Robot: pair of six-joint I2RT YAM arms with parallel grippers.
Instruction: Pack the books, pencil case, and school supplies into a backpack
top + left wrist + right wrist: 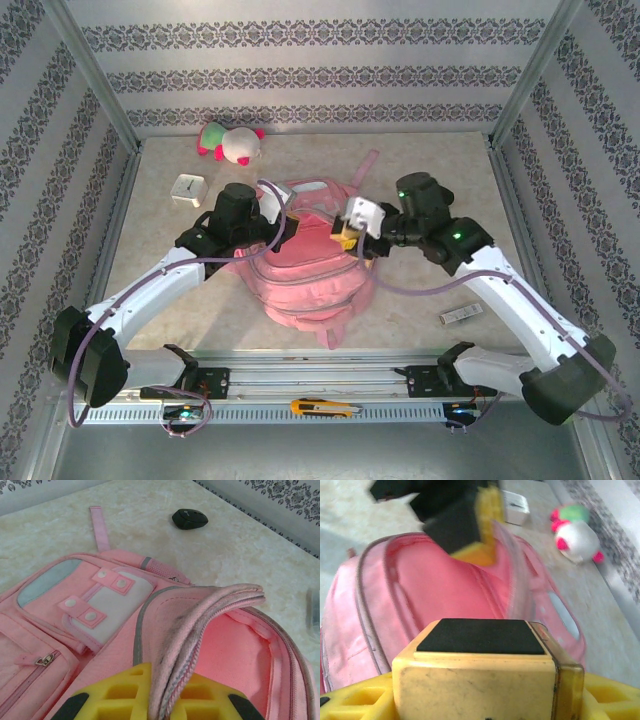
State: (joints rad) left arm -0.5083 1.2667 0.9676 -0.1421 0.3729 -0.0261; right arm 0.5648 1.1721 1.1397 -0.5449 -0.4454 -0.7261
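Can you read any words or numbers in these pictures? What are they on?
No words or numbers can be read here.
white cube: marks on its face, too small to read.
pale bar: dark marks, too small to read.
backpack: no lettering visible.
yellow-and-black block: no lettering visible.

Place: staged robot test booth, lab-style
Walls: striped grey damask wallpaper panels [300,75], bare metal corner posts [95,75]
Surface: cream marble-patterned tabletop [420,290]
Front: metal mounting rail [320,385]
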